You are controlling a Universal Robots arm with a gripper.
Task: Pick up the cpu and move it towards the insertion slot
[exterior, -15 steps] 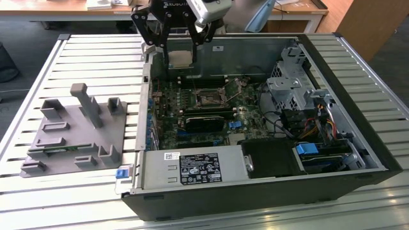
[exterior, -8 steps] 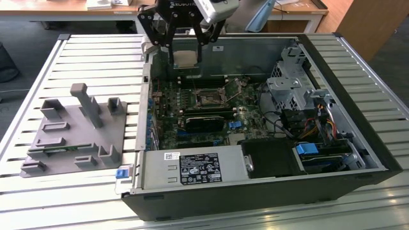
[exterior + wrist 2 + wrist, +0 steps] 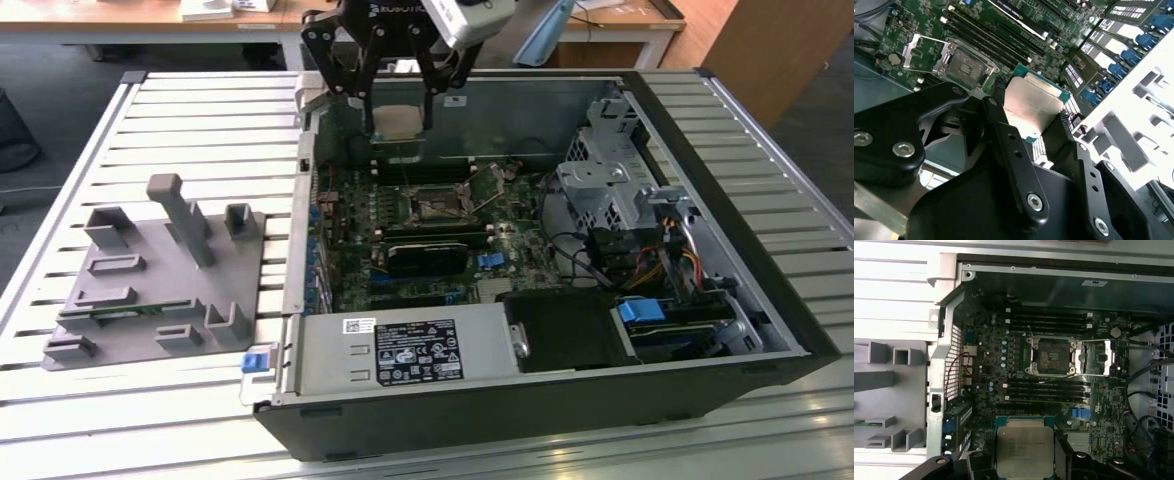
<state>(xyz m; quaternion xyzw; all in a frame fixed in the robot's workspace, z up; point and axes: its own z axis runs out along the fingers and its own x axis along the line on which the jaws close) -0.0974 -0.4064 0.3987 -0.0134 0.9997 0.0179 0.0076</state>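
The black gripper (image 3: 400, 115) hangs above the rear of the open computer case (image 3: 747, 300), its fingers (image 3: 1009, 145) closed on two opposite edges of the cpu (image 3: 399, 121), a thin square chip lifted clear of the board. In the first wrist view the chip's dull silvery metal top (image 3: 1025, 451) faces the camera, framed by a green edge; in the second wrist view it (image 3: 1033, 107) looks pale and glossy, its near corner hidden behind a finger. The slot (image 3: 434, 208) sits near the middle of the green motherboard (image 3: 354, 225), a square silver frame with a dark centre, below the chip and apart from it. Its hinged metal cover (image 3: 1097, 357) lies open beside it. On the slatted table (image 3: 147, 400) at the exterior view's left stands a matte grey fixture (image 3: 154, 275) of posts and pockets.
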